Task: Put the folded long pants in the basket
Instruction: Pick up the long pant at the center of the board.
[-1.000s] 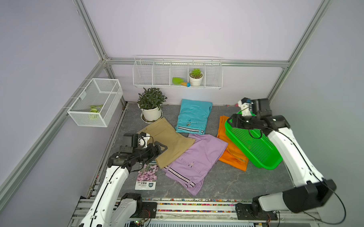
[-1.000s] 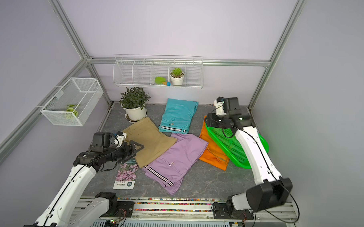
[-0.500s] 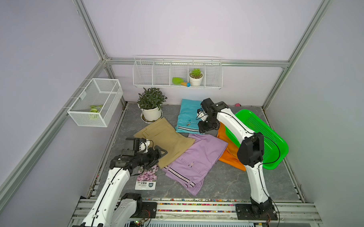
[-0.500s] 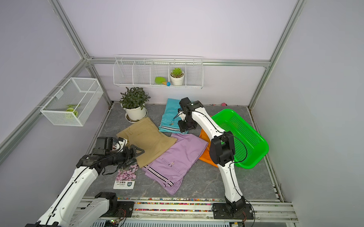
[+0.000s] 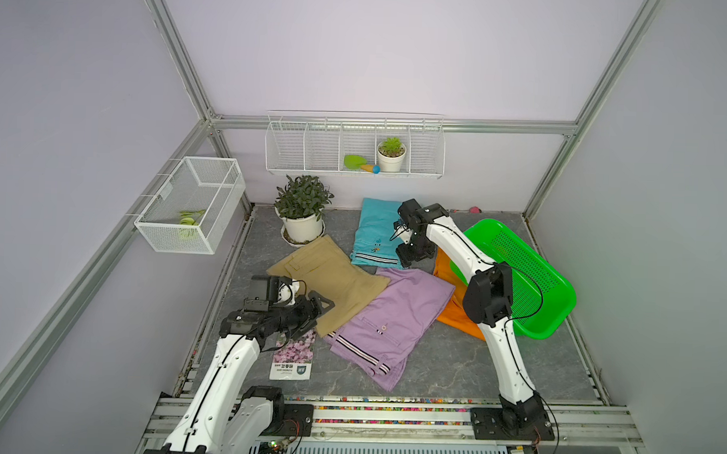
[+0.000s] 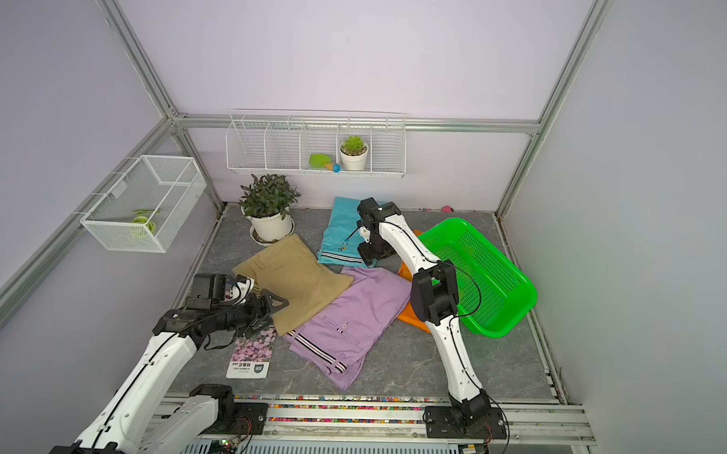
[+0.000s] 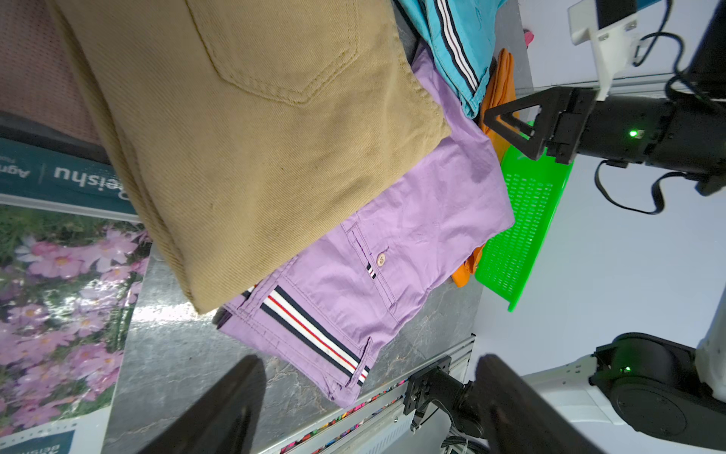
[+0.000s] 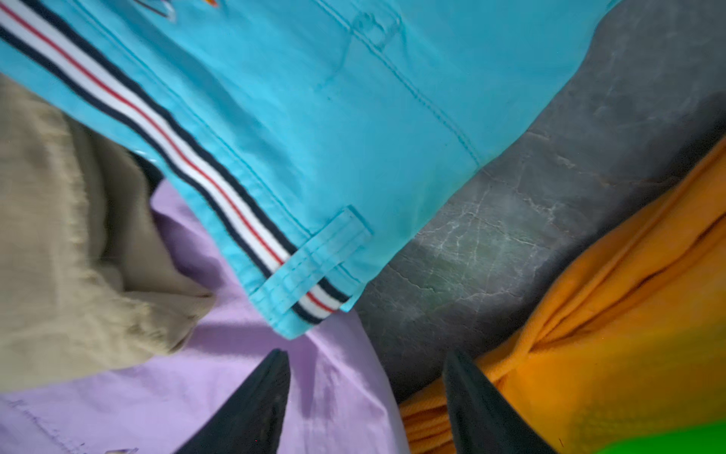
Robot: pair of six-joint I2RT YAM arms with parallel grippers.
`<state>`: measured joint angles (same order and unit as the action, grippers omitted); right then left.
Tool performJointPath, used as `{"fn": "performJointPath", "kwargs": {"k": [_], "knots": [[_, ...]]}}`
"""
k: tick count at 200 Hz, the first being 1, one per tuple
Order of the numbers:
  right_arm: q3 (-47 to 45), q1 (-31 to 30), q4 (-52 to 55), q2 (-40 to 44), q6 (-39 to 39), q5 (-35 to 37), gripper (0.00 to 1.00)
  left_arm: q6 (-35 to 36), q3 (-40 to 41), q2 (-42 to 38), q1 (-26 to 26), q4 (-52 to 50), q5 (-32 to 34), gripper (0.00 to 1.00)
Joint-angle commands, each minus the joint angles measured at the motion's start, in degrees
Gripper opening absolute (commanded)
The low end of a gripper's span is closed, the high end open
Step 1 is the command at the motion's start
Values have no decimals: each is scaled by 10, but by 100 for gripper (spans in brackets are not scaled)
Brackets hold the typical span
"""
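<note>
Over on the left, the left gripper (image 5: 320,307) hangs low above the near corner of the khaki pants (image 5: 335,277), jaws spread wide with nothing between them, right beside a flower seed packet (image 5: 293,354) on the grey floor. The khaki pair overlaps the lilac pants (image 5: 396,316), whose striped waistband points toward the rail. Behind them the turquoise pants (image 5: 374,232) lie flat near the back wall. The right gripper (image 8: 365,353) points down just off their striped corner, fingers apart and holding nothing, above bare floor between the lilac pair and the orange pants (image 5: 453,315). The orange pair is tucked partly under the green basket (image 5: 531,259), which sits tilted at the far right.
</note>
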<state>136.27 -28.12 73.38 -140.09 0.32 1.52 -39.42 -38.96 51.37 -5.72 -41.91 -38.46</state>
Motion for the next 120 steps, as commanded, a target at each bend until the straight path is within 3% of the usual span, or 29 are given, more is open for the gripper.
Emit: {"fn": "performJointPath", "kwargs": {"k": [1, 53, 120], "knots": [[2, 4, 21, -28, -8, -11, 67, -2, 8, -1, -3, 9, 0, 88], [-3, 8, 50, -54, -9, -44, 65, -1, 8, 0, -3, 9, 0, 89], [-58, 12, 42, 33, 7, -84, 67, -2, 9, 1, -3, 10, -1, 89]]}}
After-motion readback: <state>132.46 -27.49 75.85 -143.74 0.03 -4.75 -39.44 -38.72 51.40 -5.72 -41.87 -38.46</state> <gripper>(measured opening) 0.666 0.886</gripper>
